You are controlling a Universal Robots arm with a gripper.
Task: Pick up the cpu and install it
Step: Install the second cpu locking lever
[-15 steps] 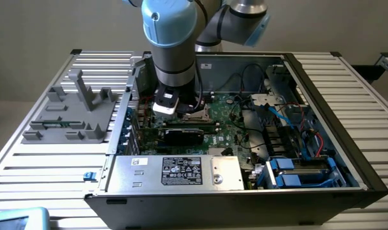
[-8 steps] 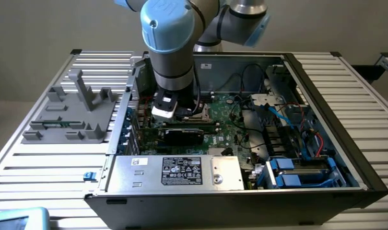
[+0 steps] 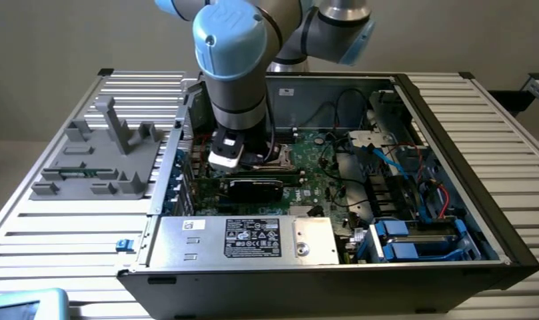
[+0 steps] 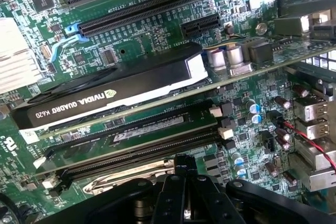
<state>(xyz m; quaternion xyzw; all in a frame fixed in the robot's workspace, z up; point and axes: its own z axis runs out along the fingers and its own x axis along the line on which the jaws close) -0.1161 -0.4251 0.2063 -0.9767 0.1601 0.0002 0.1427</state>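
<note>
Pale slatted metal table [image 3: 64,233] underneath, plain beige wall behind; on the table, open black computer tower case [image 3: 482,200] lying on its side, green motherboard [image 4: 157,40] exposed; blue-and-grey robot arm reaching down into the case, black gripper [image 4: 182,174] low over the board beside the silver metal socket frame [image 4: 123,179]; fingers pressed together, closed, nothing visibly pinched between them. Whereabouts of the small flat silver-grey cpu impossible to tell; perhaps under the fingers at the socket, so judged to be at or near the seating step; pick-up probably done; whether seated, and whether the frame is latched, not settled by these views. Grey plastic fixture block [image 3: 100,160] well apart on the table at the exterior view's left, outside the case. Crowding the work: long black NVIDIA Quadro graphics card [image 4: 115,95] standing on edge just beside the gripper; black expansion slots [image 4: 142,9] beyond it; silver power supply box with a black label [image 3: 242,239] along the near wall; blue drive caddies [image 3: 402,241] and loose black, blue and red cables [image 3: 429,193] toward the exterior view's right; little room for sideways motion.
</note>
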